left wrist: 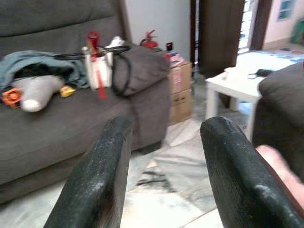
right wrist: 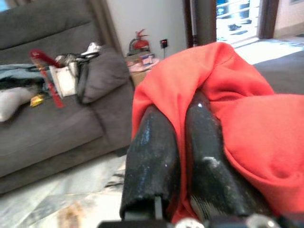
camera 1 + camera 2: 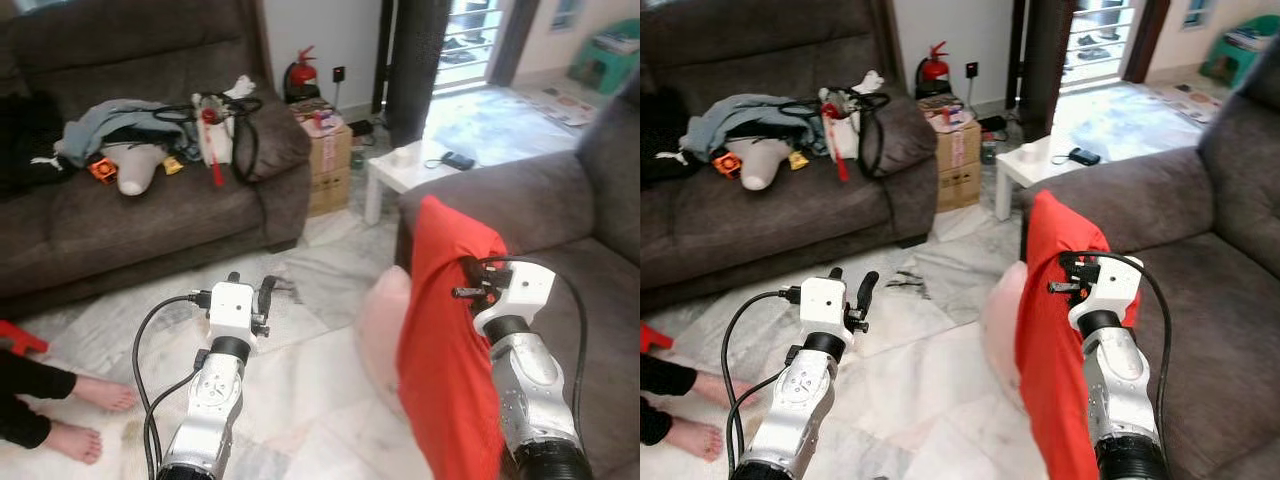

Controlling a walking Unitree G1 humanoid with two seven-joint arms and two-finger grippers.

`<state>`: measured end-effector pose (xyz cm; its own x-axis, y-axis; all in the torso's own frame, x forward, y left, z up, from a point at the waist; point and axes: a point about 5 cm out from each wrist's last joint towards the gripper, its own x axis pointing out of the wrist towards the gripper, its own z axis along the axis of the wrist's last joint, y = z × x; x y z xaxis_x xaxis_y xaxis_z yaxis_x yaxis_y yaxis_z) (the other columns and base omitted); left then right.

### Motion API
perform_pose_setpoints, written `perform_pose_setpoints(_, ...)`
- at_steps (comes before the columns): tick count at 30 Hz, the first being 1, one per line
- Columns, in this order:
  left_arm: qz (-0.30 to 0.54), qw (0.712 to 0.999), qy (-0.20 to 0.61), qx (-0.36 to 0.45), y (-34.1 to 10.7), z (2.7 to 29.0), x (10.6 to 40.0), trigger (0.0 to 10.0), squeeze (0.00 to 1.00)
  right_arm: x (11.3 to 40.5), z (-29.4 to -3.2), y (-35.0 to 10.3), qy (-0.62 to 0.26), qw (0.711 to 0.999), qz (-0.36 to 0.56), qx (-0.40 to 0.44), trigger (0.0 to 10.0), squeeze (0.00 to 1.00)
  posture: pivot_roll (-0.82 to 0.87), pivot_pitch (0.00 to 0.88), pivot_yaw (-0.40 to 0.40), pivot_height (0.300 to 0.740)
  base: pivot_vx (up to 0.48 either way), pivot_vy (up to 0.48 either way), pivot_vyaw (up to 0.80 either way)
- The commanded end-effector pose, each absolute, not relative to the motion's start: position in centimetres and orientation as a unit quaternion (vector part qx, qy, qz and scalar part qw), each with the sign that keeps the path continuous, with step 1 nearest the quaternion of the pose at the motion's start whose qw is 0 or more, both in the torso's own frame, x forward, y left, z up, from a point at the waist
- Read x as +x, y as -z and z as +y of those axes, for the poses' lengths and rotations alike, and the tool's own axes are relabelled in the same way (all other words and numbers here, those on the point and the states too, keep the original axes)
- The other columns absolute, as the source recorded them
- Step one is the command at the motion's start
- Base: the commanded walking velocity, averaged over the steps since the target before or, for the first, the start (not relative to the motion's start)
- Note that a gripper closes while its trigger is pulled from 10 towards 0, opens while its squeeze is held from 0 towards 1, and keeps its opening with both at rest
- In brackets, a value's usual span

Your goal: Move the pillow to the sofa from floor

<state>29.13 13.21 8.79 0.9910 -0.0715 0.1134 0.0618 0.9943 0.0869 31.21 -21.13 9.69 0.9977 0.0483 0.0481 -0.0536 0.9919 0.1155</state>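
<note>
Red pillow [image 3: 445, 350] is held up by right gripper [image 2: 183, 156].
Right fingers clamped on its fabric beside sofa [image 3: 600, 290]; left gripper [image 1: 164, 156] is spread, empty, above floor [image 3: 300, 380].

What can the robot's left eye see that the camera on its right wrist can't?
Left eye alone: a person's bare feet on the floor, the open left gripper, a white side table. Right wrist alone: close up, the right gripper shut on the red pillow. Both: the cluttered brown sofa, fire extinguisher, cardboard box.
</note>
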Motion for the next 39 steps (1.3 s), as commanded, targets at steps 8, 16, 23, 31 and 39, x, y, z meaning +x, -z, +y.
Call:
perform_pose_setpoints(8, -0.062, 0.996, 0.038, 0.051, -8.77, 13.32, 28.88, 10.0, 0.00, 32.24, -20.08, -12.76, -0.047, 0.993, -0.094, 0.051, 10.0, 0.00, -0.13, 0.000, 0.038, 0.740, 0.000, 0.453, -0.44)
perform_pose_setpoints(16, -0.059, 0.996, 0.033, 0.054, -8.62, 13.66, 28.64, 10.0, 0.00, 32.28, -20.00, -12.53, -0.044, 0.994, -0.086, 0.059, 10.0, 0.00, -0.12, 0.010, 0.036, 0.740, 0.000, 0.000, 0.00)
perform_pose_setpoints(23, -0.055, 0.997, 0.029, 0.054, -8.55, 13.81, 28.57, 10.0, 0.00, 32.29, -19.98, -12.56, -0.044, 0.994, -0.084, 0.057, 10.0, 0.00, -0.12, 0.018, 0.037, 0.740, 0.000, 0.000, -0.57)
perform_pose_setpoints(31, -0.059, 0.996, 0.030, 0.052, -8.75, 13.69, 28.61, 10.0, 0.00, 32.20, -19.74, -12.24, -0.046, 0.995, -0.076, 0.050, 10.0, 0.00, -0.12, 0.031, 0.039, 0.740, 0.000, 0.000, -0.80)
perform_pose_setpoints(39, -0.052, 0.997, 0.022, 0.052, -8.59, 14.03, 28.57, 10.0, 0.00, 32.14, -19.55, -12.09, -0.048, 0.995, -0.072, 0.049, 10.0, 0.00, -0.11, 0.037, 0.039, 0.740, 0.000, 0.158, -0.80)
